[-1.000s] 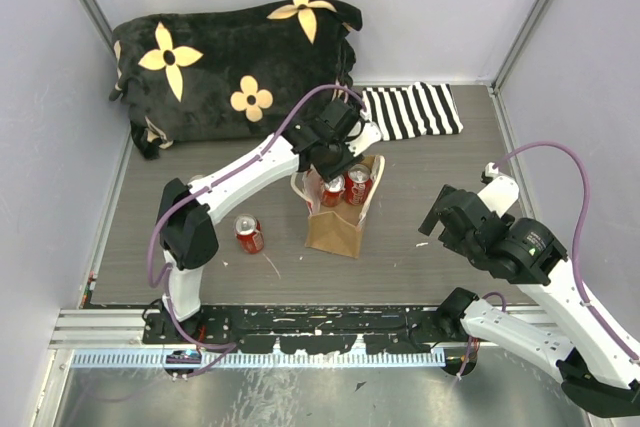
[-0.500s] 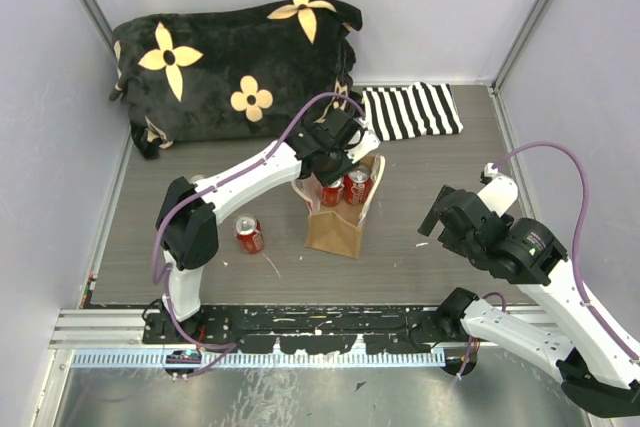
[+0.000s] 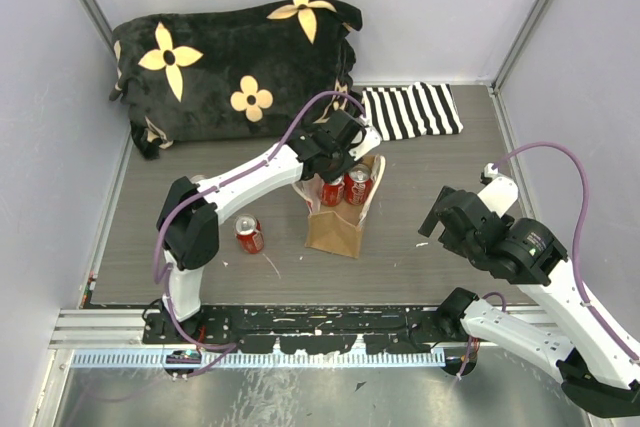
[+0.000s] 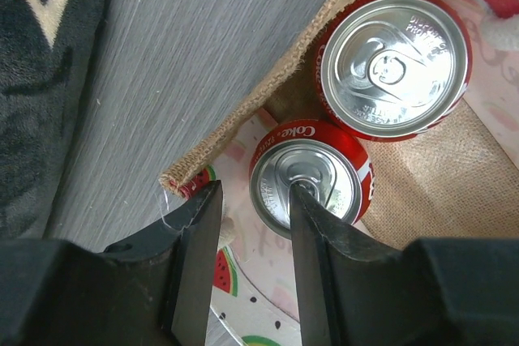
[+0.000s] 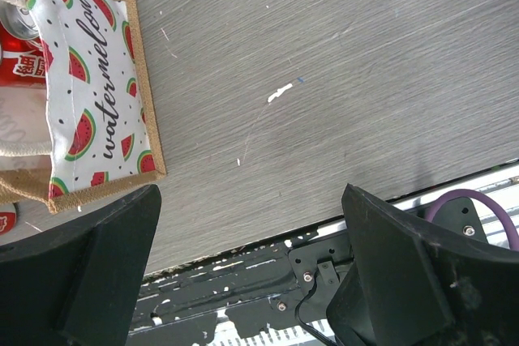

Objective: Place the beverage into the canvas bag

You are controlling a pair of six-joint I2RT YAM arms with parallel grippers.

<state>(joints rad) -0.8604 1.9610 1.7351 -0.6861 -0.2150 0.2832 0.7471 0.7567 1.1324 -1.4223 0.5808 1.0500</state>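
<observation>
The canvas bag (image 3: 335,229) stands upright mid-table with two red beverage cans (image 3: 358,185) inside, tops up. In the left wrist view one can (image 4: 393,46) sits by the burlap rim (image 4: 268,95). The other can (image 4: 312,180) lies just past my fingertips. My left gripper (image 4: 255,192) hovers over the bag's mouth, partly open, with part of a red can's top and the watermelon-print lining showing between its fingers. Another red can (image 3: 248,235) stands on the table left of the bag. My right gripper (image 5: 251,200) is wide open and empty, right of the bag (image 5: 89,79).
A black plush cushion with yellow flowers (image 3: 235,62) fills the back left. A black-and-white striped cloth (image 3: 410,112) lies behind the bag. The metal mounting rail (image 3: 300,327) runs along the near edge, and walls close in both sides.
My left gripper has lowered slightly over the bag's mouth and its fingers have narrowed a little. The right arm has not moved.
</observation>
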